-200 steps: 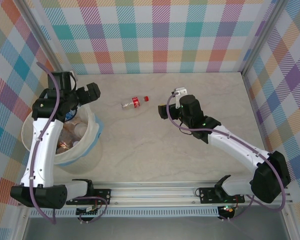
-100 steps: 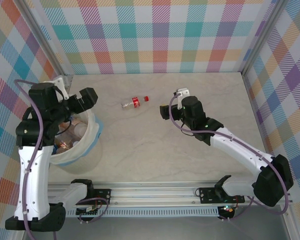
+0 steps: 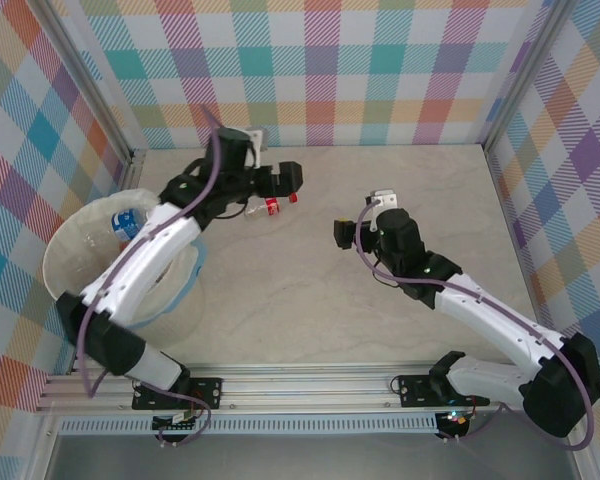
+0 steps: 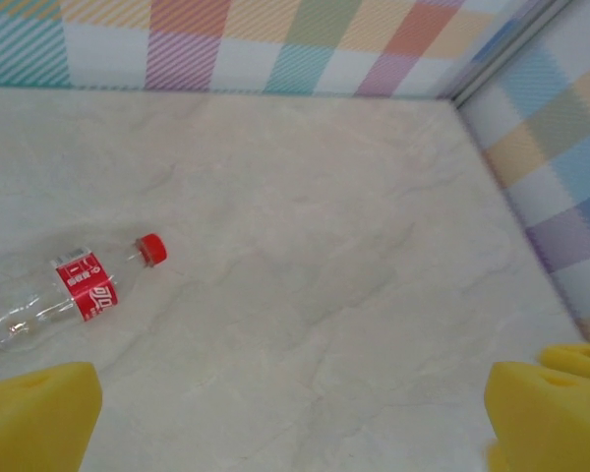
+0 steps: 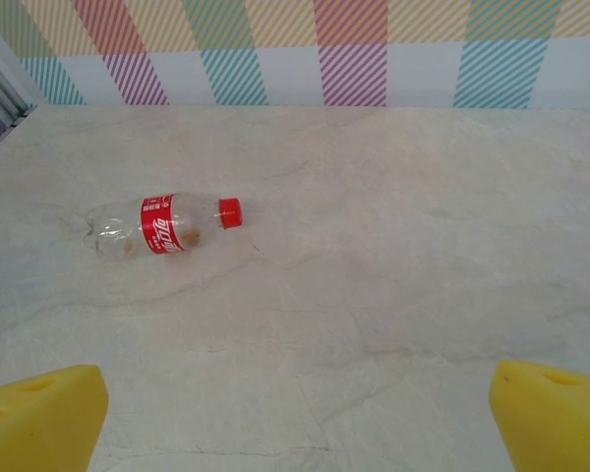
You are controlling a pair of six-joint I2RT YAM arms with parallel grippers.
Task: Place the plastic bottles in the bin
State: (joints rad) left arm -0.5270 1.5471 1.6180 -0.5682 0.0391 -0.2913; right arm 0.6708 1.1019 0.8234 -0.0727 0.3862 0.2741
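L gripper [image 4: 293, 418]: jaws spread wide, yellow pads [image 4: 34, 418] far apart, empty, touching nothing; high above table, not near red-label bottle [image 4: 74, 295].
R gripper [image 5: 295, 418]: jaws also wide, empty, well apart from same bottle.
Count: 1 red-label bottle, red cap, lying on side on table [image 3: 310, 300], outside bin [image 3: 55, 255]. 1 blue-label bottle [image 3: 126, 220] inside bin at table's left; L arm hides part of bin's inside. 1 bin.
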